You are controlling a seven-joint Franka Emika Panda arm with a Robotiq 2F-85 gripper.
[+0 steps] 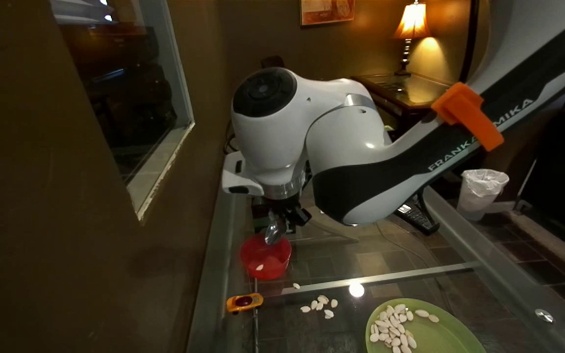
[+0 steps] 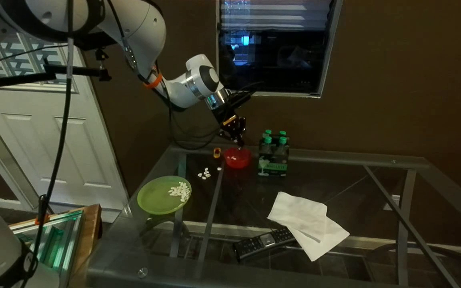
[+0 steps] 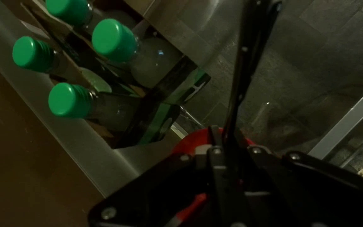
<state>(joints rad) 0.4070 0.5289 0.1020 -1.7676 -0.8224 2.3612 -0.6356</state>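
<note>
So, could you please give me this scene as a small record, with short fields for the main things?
held: jaws shut on a spoon-like metal utensil
below its tip: red bowl; contact cannot be told
in the bowl: at least one white seed or nut
heap: white seeds or nuts, at one side of a green plate
loose: scattered pieces on the glass table, between bowl and plate
beside bowl: yellow toy car; four-pack of green-capped bottles on the opposite side
also present: black remote control, white paper napkins
</note>
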